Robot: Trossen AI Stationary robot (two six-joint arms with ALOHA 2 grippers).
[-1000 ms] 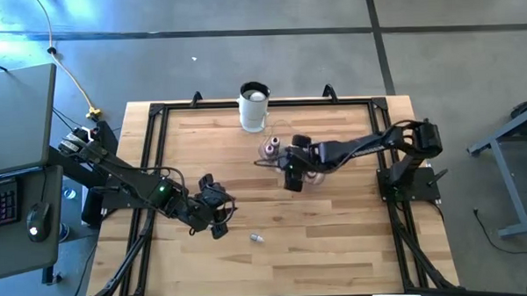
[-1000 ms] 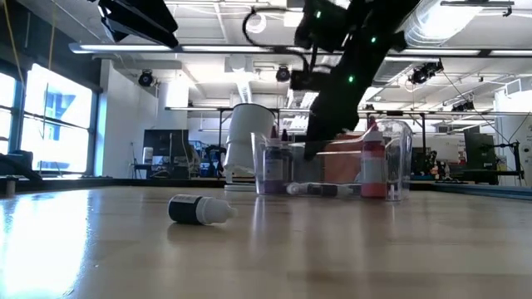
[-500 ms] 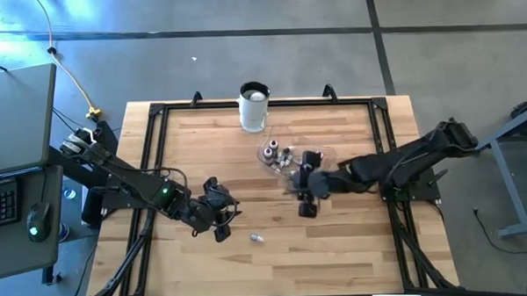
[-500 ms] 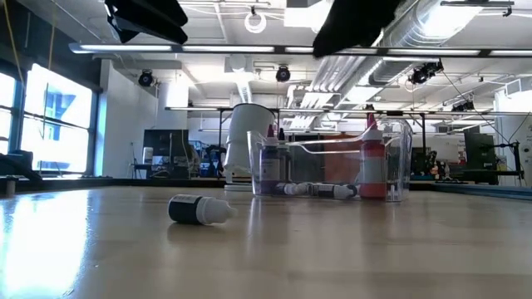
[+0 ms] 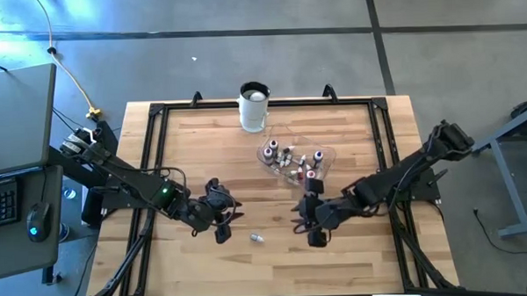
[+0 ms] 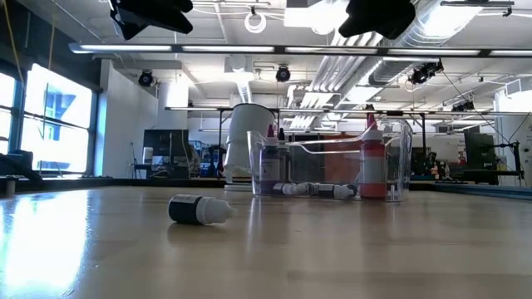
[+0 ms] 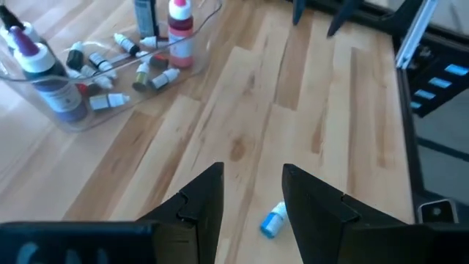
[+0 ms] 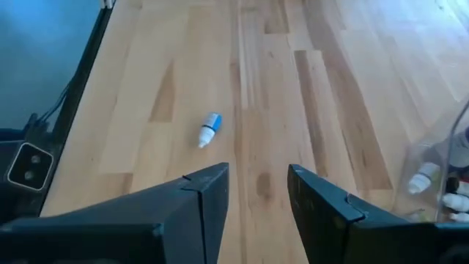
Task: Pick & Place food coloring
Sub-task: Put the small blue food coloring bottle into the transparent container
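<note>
Both grippers, left [image 5: 222, 221] and right [image 5: 309, 224], are hanging released, empty, lower centre, flanking one stray bottle [image 5: 258, 239]; bowl [image 5: 325, 155] and cup [image 5: 254, 106] are sitting above. No legible labels.

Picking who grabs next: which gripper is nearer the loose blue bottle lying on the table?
Left. The left gripper hovers just beside the blue bottle, fingers open; the right gripper is farther off on the bottle's other side, also open.

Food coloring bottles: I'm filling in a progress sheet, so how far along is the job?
Nearly done: most bottles sit in the clear bowl. Nothing is in hand; the left pincer and the right pincer are both open and empty above the table. One blue bottle is left, lying between them.
</note>
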